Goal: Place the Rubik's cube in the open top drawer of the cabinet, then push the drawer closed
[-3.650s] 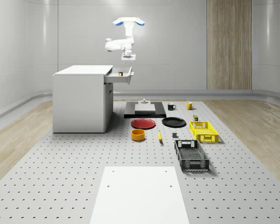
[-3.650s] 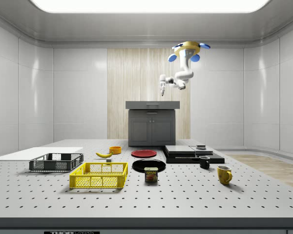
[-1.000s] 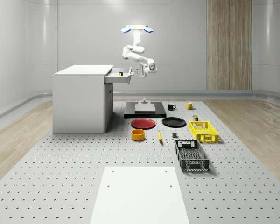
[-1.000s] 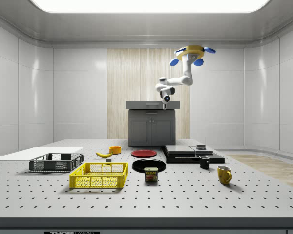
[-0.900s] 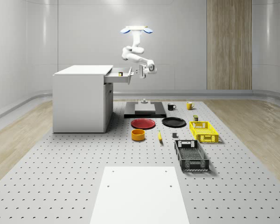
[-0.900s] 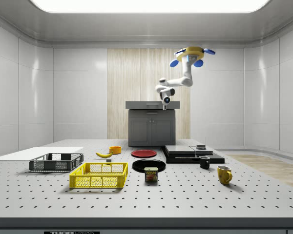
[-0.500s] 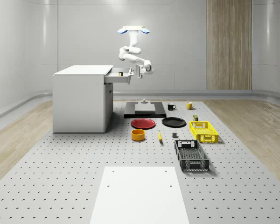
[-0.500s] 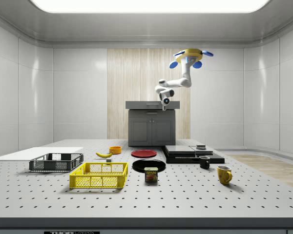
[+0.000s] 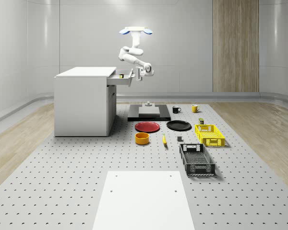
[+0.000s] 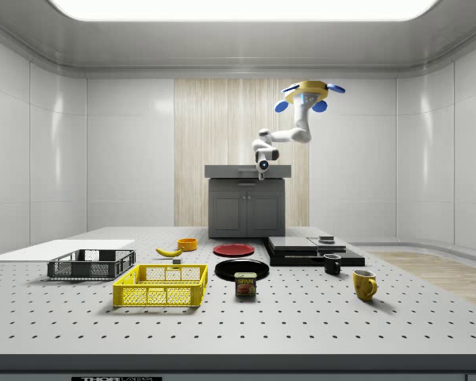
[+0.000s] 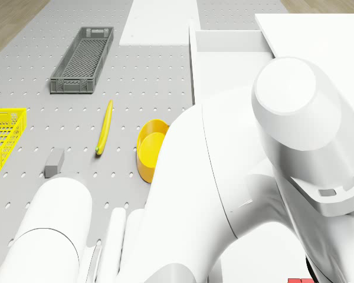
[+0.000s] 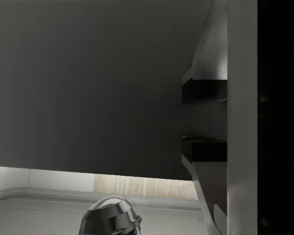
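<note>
Perforated grey floor carries white cabinet [image 9: 84, 100], trays, plates, mugs. My drone [image 9: 136, 30] hovers above and just beyond top drawer [image 9: 122, 77] front, whole-scene view's right of cabinet. Arm bent down; my fingers [image 9: 138, 74] at drawer front, contact not resolvable. Finger state: cannot tell. Drawer partly extended. Small yellowish object [image 9: 121, 75] inside drawer, presumably Rubik's cube, identity not confirmable. Yellow bowl [image 11: 148, 148] and banana [image 11: 104, 127] on floor, on whole-scene view's near side of drone.
</note>
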